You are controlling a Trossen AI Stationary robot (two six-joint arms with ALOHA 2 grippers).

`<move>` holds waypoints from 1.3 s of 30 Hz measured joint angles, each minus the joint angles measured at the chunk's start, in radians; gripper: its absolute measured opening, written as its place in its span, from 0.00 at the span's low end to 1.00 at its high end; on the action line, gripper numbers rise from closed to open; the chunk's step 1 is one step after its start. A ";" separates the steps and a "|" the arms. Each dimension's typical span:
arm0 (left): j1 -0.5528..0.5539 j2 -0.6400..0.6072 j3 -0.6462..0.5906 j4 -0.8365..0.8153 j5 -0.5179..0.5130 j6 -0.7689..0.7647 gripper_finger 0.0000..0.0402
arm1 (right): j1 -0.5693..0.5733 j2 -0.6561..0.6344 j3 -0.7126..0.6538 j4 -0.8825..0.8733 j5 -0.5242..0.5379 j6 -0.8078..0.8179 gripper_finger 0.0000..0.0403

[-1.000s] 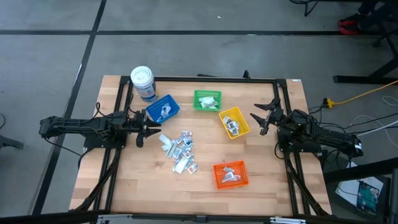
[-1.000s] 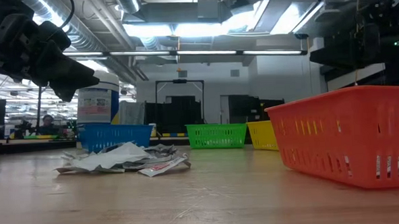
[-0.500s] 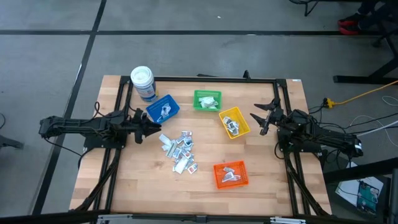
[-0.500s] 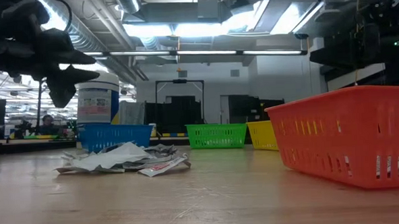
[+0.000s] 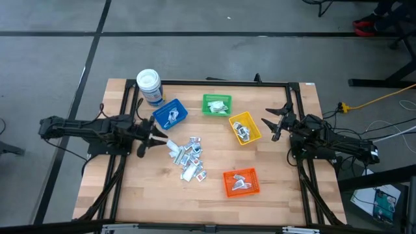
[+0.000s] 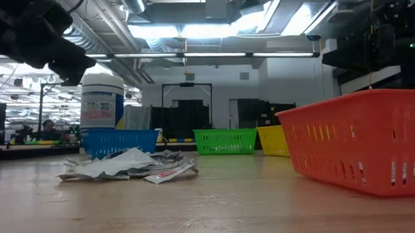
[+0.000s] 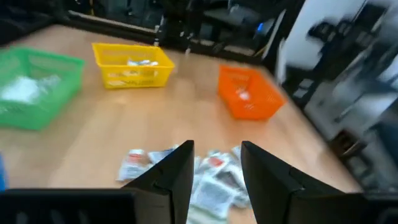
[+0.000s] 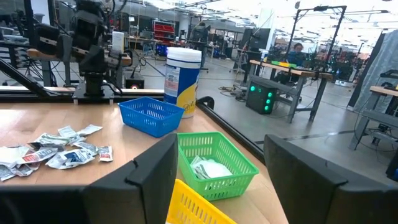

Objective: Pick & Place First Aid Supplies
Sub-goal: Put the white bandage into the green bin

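The first aid supplies (image 5: pixel 188 157) lie as a loose pile of small white and silvery packets flat on the wooden table's middle; the pile also shows in the low view (image 6: pixel 129 165) and the left wrist view (image 7: pixel 205 180). More packets lie in the coloured bins. My left gripper (image 5: pixel 151 138) hovers open just left of the pile, above the table, with nothing between its fingers (image 7: pixel 177 171). My right gripper (image 5: pixel 268 129) stands open at the table's right, beside the yellow bin (image 5: pixel 245 127), and holds nothing (image 8: pixel 221 140).
A blue bin (image 5: pixel 170 114), a green bin (image 5: pixel 216 104) and the yellow bin stand along the far side. An orange bin (image 5: pixel 241 182) stands near the front right. A white-lidded jar (image 5: pixel 149 86) stands at the far left corner. Bare wood lies at the front left.
My left gripper has risen a little above the table left of the pile and has rolled somewhat about its own line. Its fingers stay open. The packets and my right arm have kept still.
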State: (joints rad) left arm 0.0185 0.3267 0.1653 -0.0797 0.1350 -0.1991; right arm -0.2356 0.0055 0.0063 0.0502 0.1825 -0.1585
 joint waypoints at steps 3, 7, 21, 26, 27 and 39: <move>-0.040 0.089 0.074 -0.092 -0.062 0.124 0.32 | 0.000 0.000 0.000 0.000 0.000 0.000 0.59; -0.098 0.227 0.158 -0.199 -0.103 0.237 0.32 | 0.000 0.000 0.000 0.000 0.000 0.000 0.59; -0.243 0.636 0.302 -0.232 -0.120 0.417 0.32 | 0.000 0.000 0.000 0.000 0.000 0.000 0.59; -0.207 0.779 0.361 -0.206 -0.151 0.457 0.32 | 0.000 0.000 0.000 0.000 0.000 0.000 0.59; -0.198 0.810 0.375 -0.204 -0.160 0.467 0.32 | 0.000 0.000 0.000 0.000 0.000 0.000 0.59; -0.098 1.117 0.498 -0.201 -0.111 0.509 0.32 | 0.000 0.000 0.000 0.000 0.000 0.000 0.59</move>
State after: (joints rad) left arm -0.0792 1.4441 0.6629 -0.2806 0.0238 0.3103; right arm -0.2352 0.0055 0.0063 0.0502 0.1825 -0.1585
